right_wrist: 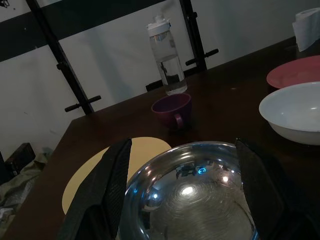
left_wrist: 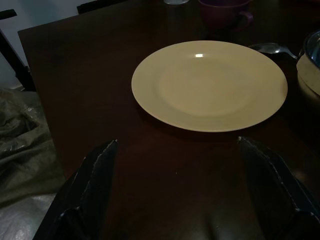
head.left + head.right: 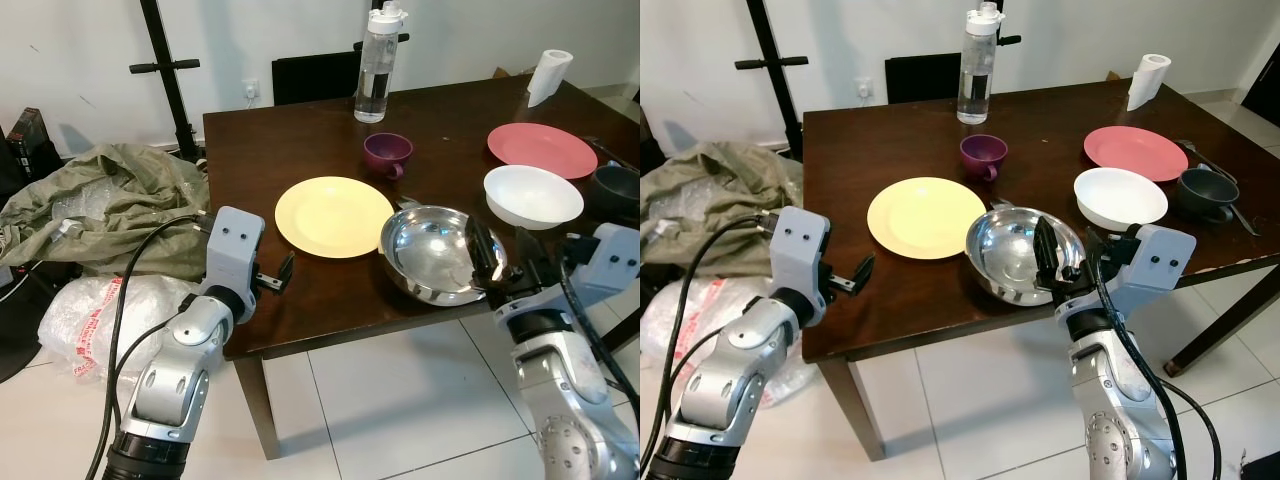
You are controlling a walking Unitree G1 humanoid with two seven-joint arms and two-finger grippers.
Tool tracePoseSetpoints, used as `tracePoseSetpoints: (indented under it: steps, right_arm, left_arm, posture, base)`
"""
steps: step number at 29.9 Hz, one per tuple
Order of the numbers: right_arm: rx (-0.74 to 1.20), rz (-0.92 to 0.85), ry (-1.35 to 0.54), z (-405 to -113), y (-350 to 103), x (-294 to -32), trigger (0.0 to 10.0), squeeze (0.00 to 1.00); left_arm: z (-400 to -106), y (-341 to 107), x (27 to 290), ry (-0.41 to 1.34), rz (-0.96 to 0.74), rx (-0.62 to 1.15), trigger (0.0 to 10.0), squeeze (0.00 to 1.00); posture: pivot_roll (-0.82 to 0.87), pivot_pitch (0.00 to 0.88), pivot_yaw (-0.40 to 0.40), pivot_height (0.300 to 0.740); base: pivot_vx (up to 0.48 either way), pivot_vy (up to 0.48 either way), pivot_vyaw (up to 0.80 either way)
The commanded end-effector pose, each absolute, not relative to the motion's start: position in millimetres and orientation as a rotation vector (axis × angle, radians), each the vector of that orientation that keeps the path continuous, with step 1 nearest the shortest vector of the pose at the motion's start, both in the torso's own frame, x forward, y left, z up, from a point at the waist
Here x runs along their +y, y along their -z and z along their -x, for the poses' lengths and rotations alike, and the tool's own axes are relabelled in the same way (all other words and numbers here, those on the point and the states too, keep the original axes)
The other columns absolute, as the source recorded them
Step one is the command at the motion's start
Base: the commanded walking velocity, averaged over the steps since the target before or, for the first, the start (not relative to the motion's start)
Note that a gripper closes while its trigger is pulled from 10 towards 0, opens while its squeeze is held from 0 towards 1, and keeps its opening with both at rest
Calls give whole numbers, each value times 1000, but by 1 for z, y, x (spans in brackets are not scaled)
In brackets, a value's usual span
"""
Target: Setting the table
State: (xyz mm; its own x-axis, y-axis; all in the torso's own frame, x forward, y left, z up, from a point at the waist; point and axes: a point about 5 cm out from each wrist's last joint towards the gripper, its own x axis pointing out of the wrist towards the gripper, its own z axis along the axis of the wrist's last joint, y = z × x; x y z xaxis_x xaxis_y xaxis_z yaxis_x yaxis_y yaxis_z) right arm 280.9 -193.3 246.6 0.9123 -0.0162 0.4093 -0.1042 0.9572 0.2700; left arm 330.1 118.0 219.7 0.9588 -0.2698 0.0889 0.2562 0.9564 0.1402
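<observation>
1. A dark brown wooden table is seen carrying the tableware.
2. A round pale yellow plate is laid near the table's front edge, and a shiny steel bowl is set just beside it, at that same edge.
3. The left gripper is held over the table's front left corner, pointed at the yellow plate, its fingers spread apart with nothing between them.
4. The right gripper is placed at the steel bowl, its black fingers parted on either side of the bowl; contact cannot be told.
5. A white bowl, a round red plate and a dark grey cup are ranged toward the table's right edge.
6. A purple cup is set mid-table, with a clear water bottle at the far edge and a white paper roll near the far right corner
</observation>
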Motion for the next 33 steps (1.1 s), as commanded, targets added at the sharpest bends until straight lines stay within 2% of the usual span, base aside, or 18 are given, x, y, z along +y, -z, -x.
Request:
tracePoseSetpoints:
  steps: [1, 22, 25, 33]
  right_arm:
    - [-394, -298, -44, -280, -240, -193, 10000, 0]
    - [-390, -297, -48, -281, -239, -193, 10000, 0]
    - [-390, -297, -49, -281, -239, -193, 10000, 0]
    - [-392, -295, -51, -281, -239, -193, 10000, 0]
  left_arm:
    - [-330, -219, 118, 266, -125, -108, 10000, 0]
    - [-330, -218, 119, 263, -128, -103, 10000, 0]
    - [-331, -218, 120, 255, -131, -101, 10000, 0]
    - [-332, -217, 120, 257, -130, -104, 10000, 0]
  posture:
    - [-10, 182, 95, 740]
    - [-9, 181, 96, 740]
    - [-9, 181, 96, 740]
    - [-14, 173, 98, 740]
  base:
    - [0, 0, 0]
    - [0, 0, 0]
    - [0, -294, 0]
    - [302, -367, 0]
